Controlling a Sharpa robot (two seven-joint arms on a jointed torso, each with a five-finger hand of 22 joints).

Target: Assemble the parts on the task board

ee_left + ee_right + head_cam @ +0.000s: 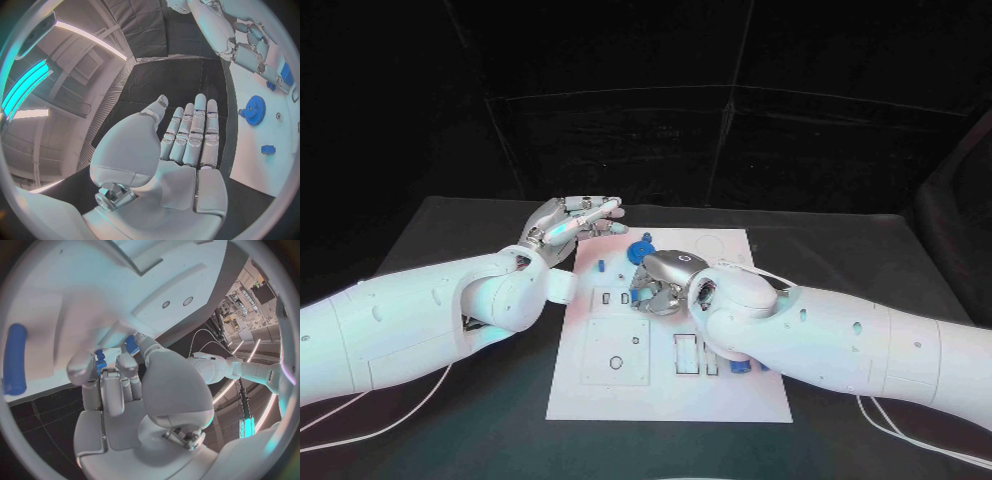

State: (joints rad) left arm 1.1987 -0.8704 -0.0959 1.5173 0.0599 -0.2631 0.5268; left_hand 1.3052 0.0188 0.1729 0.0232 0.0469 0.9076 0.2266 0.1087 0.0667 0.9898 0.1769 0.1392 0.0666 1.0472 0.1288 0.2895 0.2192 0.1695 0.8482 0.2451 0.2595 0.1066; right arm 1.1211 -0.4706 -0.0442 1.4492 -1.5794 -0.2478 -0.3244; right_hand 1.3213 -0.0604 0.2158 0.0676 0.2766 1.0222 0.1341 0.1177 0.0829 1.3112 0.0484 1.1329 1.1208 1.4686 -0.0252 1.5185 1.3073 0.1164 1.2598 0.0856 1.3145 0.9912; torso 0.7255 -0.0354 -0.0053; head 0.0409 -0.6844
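The left hand [571, 224] hovers over the black table [430, 240] just beyond the task board's far left corner. In the left wrist view this hand [181, 150] is flat, fingers straight and side by side, palm bare, holding nothing.

The task board [668, 390] is a white plate whose long axis runs away from the robot. A blue gear [640, 250] lies flat on its far portion; the left wrist view shows the same gear [254, 110] with a small blue part [268, 149] near it.

The right hand [668, 285] sits low over the board's middle, fingers curled downward. In the right wrist view its fingertips [128, 365] close around a small blue piece [100, 360]; the piece's shape and orientation are largely hidden. A blue rod [15, 359] lies on the board [94, 295] nearby. Blue parts [718, 362] beside the right forearm are partly covered.
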